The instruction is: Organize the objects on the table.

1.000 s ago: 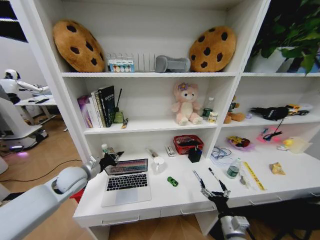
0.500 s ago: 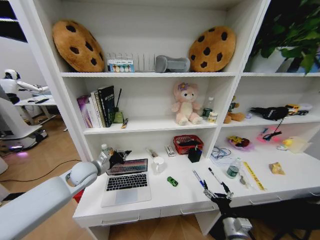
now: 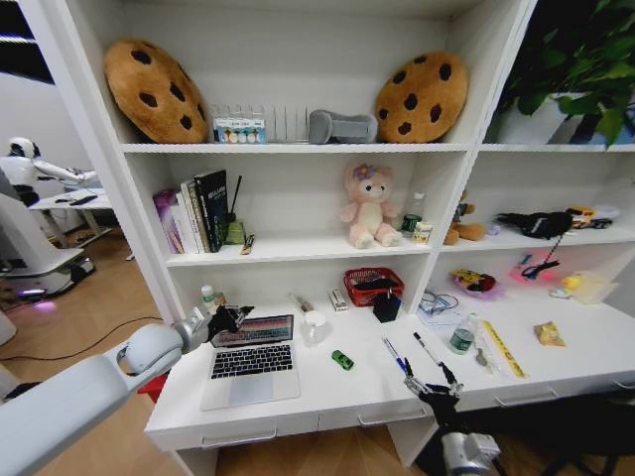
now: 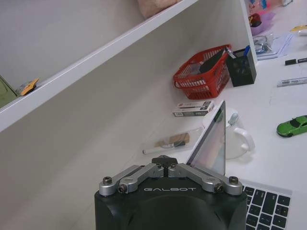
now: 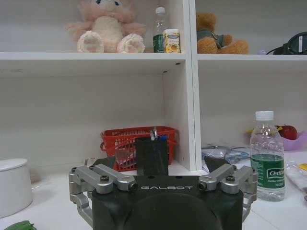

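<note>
The silver laptop stands open at the left of the white table. My left gripper is shut, at the upper left corner of the laptop lid, beside its edge. Right of the laptop lies a tiny green toy car, seen too from the left wrist. A blue pen and a black pen lie further right. My right gripper hangs open at the table's front edge, just in front of the pens. A small green-capped bottle stands behind the left gripper.
A white mug, a red basket and a black pen holder sit behind the car. A green-labelled water bottle stands at the right, with more clutter beyond. Shelves with books and plush toys rise above the table.
My left gripper reached right toward the laptop lid's corner, then drew back a little to the left. The right gripper has barely shifted.
</note>
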`<state>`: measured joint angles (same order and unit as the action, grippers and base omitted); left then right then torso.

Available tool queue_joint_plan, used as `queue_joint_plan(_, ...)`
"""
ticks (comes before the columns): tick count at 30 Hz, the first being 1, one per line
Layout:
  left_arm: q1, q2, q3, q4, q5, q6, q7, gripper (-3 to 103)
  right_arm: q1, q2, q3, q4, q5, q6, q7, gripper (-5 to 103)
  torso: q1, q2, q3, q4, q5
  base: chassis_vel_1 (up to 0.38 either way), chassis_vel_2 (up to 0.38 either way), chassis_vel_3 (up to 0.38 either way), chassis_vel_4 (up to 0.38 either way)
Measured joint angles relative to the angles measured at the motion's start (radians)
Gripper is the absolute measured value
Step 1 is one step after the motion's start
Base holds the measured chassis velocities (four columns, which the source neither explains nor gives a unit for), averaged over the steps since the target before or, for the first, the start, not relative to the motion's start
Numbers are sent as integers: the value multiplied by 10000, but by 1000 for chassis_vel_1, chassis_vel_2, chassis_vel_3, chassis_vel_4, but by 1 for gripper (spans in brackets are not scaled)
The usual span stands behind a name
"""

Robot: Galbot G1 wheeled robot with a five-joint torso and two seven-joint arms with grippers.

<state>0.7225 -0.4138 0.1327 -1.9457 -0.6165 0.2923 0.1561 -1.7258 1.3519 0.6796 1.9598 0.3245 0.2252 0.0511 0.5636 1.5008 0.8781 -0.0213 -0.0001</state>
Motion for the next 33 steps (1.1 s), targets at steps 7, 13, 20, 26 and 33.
queue_joint_plan(7, 385, 391, -269, -349, 118, -69, 375, 0, -107, 172, 17, 1, 64, 2, 41, 100, 0, 0, 0, -4, 0, 0, 0, 0, 0)
queue_joint_plan(13, 1967, 1129, -1397, -1000, 408, -145, 1747, 0, -94, 272, -104, 12, 58, 2, 56, 100, 0, 1, 0, 3, 1, 0, 0, 0, 0)
queue_joint_plan(20, 2922, 1673, -1982, -1452, 786, -301, 2923, 0, -123, 286, -111, 35, 46, 2, 54, 100, -1, 1, 0, -3, 2, 0, 0, 0, 0)
queue_joint_plan(26, 3207, 1642, -1736, -1798, 930, -249, 3063, 0, -158, 271, -36, 130, 104, 14, 54, 100, 0, 1, 0, -2, -1, 0, 0, 0, 0)
queue_joint_plan(33, 3000, 1759, -2273, -1977, -86, -507, 3147, 0, -300, 354, 116, 102, 134, 159, 9, 100, -1, 1, 0, -2, 4, 0, 0, 0, 0)
